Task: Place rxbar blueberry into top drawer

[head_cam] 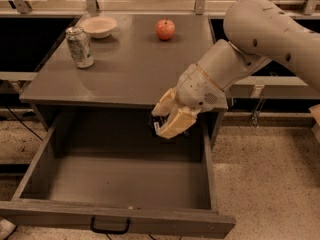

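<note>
My gripper [167,119] hangs over the back right part of the open top drawer [30,184], just in front of the tabletop's front edge. Its cream fingers [176,123] are shut on the rxbar blueberry [155,127], a dark wrapper with a white patch that peeks out at the fingers' lower left. Most of the bar is hidden by the fingers. The drawer is pulled far out, grey inside, with a small black handle [110,229] on its front panel.
On the grey tabletop [135,69] stand a drink can [80,46] at the left, a white bowl [99,26] at the back left and a red apple [165,29] at the back. My arm [260,39] reaches in from the upper right.
</note>
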